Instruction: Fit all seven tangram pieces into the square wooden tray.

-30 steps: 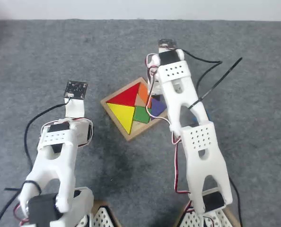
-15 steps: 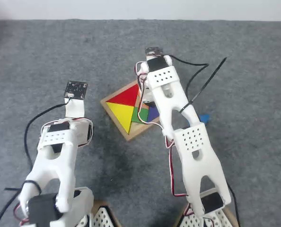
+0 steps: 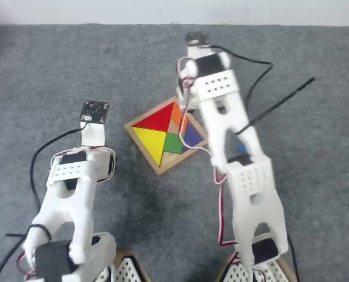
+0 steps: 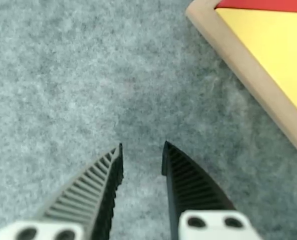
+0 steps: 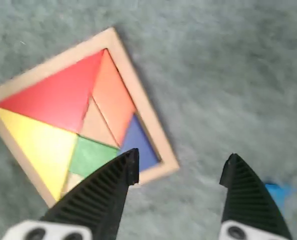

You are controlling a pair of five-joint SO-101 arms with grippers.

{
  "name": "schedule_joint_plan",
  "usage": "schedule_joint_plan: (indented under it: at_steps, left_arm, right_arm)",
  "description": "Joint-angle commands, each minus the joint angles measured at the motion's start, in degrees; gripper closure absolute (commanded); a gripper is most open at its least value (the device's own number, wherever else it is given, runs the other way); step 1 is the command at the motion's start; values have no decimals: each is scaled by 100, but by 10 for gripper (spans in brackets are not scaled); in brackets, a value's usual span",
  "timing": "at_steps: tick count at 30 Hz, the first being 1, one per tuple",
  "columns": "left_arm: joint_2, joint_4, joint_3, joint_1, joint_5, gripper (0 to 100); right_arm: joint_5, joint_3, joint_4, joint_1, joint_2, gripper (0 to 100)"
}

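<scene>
1. centrally, the square wooden tray [image 3: 141, 148] sits on the grey mat [image 3: 74, 64], tangram pieces [image 3: 157, 120] inside.
2. right gripper [image 5: 182, 156]: jaws wide apart, empty, over the tray's edge.
3. left gripper [image 4: 142, 147]: narrowly parted, empty, near a tray corner.
4. blue piece [image 5: 278, 192] lies on the mat, outside the tray.

Right arm [image 3: 230, 117] crosses the square wooden tray [image 3: 143, 149] in the high view, hiding its 3 o'clock corner and part of the purple piece [image 3: 192, 136]. A blue piece [image 3: 240, 149] on the desk, at the tray's 3 o'clock, peeks from under the arm, its shape unclear. The left wrist view cuts the tray off, leaving one corner and slices of yellow piece [image 4: 273, 45] and red piece [image 4: 268, 3]. In the right wrist view, the blue piece sits blurred, half behind the right tool [image 5: 183, 156].
</scene>
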Motion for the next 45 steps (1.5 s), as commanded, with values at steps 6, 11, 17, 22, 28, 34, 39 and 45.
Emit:
schedule_joint_plan:
  at_steps: [6, 11, 17, 22, 28, 34, 39, 45]
  left_arm:
    - [-44, -97, -22, 35, -35, 876]
    - [-44, -97, -22, 35, -35, 876]
    - [-44, -97, -22, 35, -35, 877]
    - [-44, -97, -22, 35, -35, 877]
    - [-44, -97, -22, 35, -35, 877]
    - [-44, -97, -22, 35, -35, 877]
    - [-44, -97, -22, 35, -35, 877]
    - [-44, -97, -22, 35, -35, 877]
  right_arm:
    - [1002, 3147, 101, 1464, -2229, 713]
    - [1987, 5064, -1244, 1736, -2563, 713]
    - [2303, 5899, -2088, 1965, -2624, 713]
    - [571, 5908, -2097, 2185, -2589, 713]
    - [-2611, 6040, -2079, 2009, -2571, 714]
    - [-3596, 6040, -2475, 1982, -2633, 714]
    - [-3991, 6022, -2967, 2026, -2563, 714]
    - [-4044, 6031, -3327, 1868, -2554, 714]
